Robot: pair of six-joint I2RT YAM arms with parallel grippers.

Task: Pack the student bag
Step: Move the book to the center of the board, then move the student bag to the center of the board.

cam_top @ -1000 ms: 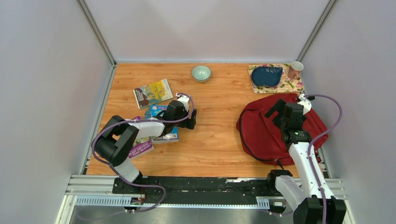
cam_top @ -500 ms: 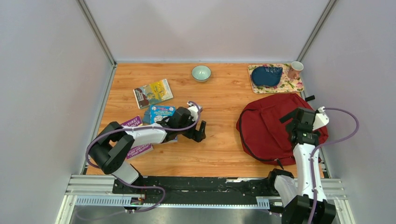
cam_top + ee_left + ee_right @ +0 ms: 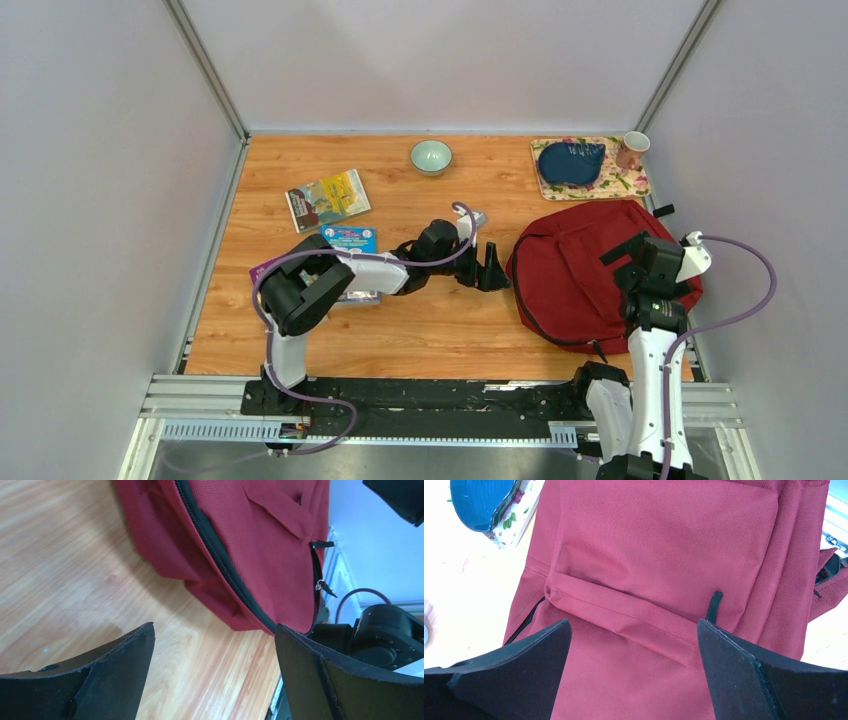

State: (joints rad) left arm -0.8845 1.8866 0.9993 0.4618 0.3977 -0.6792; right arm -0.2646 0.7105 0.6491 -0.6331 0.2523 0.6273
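though faint overhead, student bag [image 3: 575, 265] zip [image 3: 221, 560] wrist-clear, perhaps closed; left fingers [image 3: 100, 680], right fingers [image 3: 744, 680] apart.

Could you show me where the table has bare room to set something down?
The widest bare wood on the table lies along the near edge, between the left arm and the dark red backpack. A smaller patch sits between the green bowl and the floral mat. Crowded: the books on the left, and the right side under the backpack.

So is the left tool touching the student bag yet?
Cannot tell. Top view puts the left tool at the student bag's edge; wrist view shows no plain gap.
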